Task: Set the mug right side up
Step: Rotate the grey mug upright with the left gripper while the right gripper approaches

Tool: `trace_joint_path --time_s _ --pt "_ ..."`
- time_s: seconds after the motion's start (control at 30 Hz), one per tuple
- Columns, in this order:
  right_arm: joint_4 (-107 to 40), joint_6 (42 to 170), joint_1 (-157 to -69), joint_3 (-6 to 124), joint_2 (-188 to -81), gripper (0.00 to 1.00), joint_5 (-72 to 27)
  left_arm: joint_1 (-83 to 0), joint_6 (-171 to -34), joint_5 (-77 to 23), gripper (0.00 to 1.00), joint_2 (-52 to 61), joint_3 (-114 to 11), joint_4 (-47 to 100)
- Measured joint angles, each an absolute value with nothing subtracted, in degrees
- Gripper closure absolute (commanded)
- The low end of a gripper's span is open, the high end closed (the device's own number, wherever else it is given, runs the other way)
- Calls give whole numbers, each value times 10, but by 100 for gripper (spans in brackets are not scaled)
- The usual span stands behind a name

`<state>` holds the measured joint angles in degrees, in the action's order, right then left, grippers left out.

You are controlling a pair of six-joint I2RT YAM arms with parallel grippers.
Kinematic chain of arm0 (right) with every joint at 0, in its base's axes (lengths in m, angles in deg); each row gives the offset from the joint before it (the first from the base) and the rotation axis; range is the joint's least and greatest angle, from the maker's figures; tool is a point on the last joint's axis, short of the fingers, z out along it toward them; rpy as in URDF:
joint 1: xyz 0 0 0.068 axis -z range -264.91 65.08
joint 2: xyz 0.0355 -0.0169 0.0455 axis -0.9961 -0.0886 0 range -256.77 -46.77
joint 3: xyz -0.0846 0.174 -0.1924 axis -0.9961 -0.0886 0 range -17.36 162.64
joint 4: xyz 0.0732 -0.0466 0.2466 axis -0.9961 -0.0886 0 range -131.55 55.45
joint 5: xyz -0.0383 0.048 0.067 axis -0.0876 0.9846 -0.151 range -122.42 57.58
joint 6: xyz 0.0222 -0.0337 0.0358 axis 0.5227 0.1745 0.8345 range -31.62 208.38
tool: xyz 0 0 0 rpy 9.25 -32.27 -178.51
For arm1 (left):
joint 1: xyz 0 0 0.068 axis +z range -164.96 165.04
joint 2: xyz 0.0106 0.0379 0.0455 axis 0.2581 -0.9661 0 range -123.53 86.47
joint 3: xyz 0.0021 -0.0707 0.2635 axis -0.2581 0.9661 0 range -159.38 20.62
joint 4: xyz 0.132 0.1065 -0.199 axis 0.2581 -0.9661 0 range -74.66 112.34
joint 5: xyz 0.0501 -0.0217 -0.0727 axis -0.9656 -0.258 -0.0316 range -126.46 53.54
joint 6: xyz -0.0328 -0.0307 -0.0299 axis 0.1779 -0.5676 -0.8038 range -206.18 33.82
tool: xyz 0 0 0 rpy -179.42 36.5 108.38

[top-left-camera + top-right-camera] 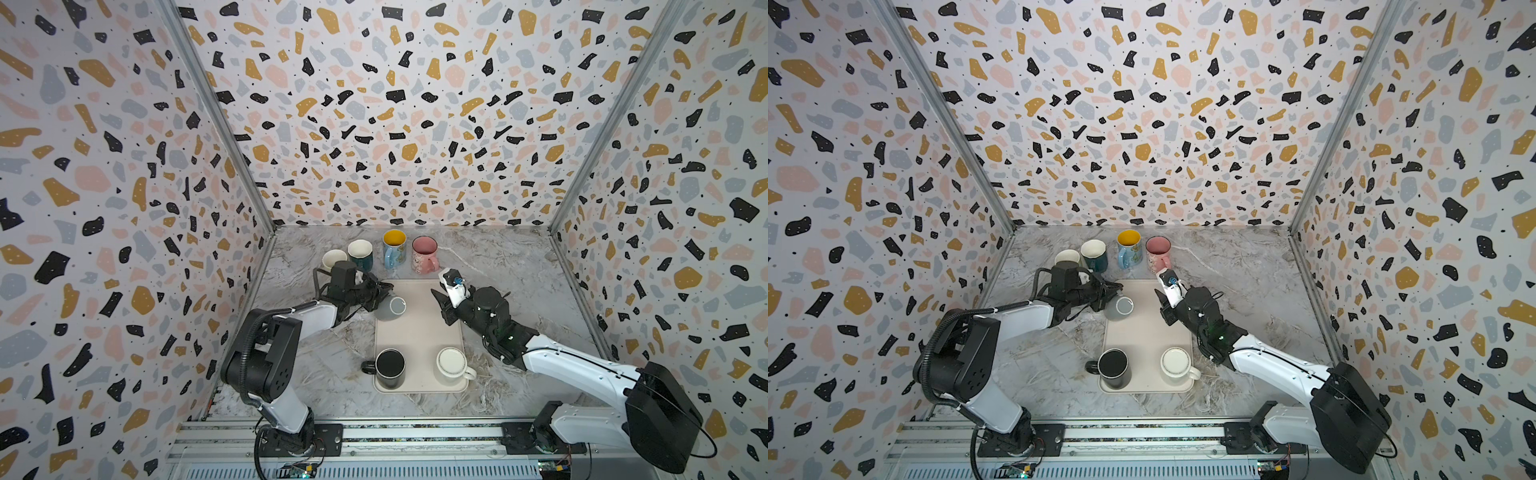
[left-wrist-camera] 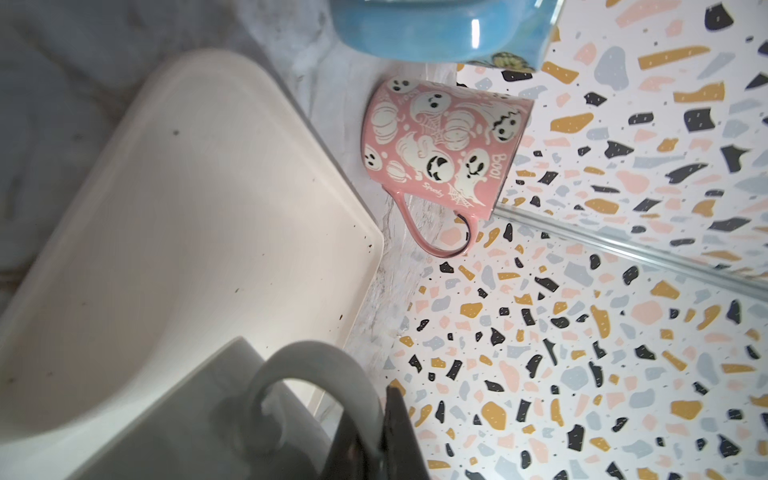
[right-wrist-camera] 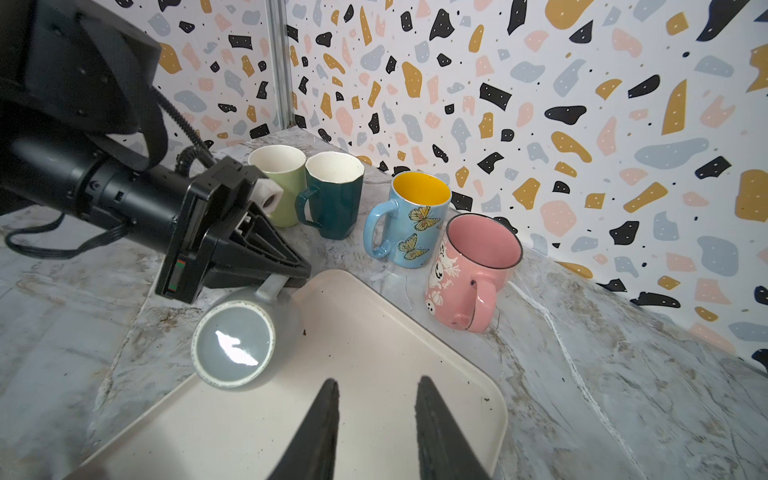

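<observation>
My left jaws are pressed together on the handle (image 3: 272,286) of the grey mug (image 1: 392,308). In both top views the mug is at the upper left corner of the tray (image 1: 419,332), base facing up and to the right. My right jaws are spread with nothing between them, over the tray's upper right edge. A black mug (image 1: 390,368) and a white mug (image 1: 452,363) occupy the tray's lower corners.

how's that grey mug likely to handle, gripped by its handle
The grey mug looks like rigid glazed ceramic, probably slippery: its base shows glare. Held by the left gripper only at the handle, it may swing or twist.
</observation>
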<state>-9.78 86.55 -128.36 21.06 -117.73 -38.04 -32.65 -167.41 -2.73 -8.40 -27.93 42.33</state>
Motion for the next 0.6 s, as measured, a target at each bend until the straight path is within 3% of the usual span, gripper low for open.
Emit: trace_joint_path --time_s 0.27,0.6 --pt "-112 866 -1277 215 -1177 66 -380 -344 -1463 -75 100 -84 -398 261" --pt "-129 866 -1275 225 -1177 66 -380 -378 -1318 -119 100 -65 -395 223"
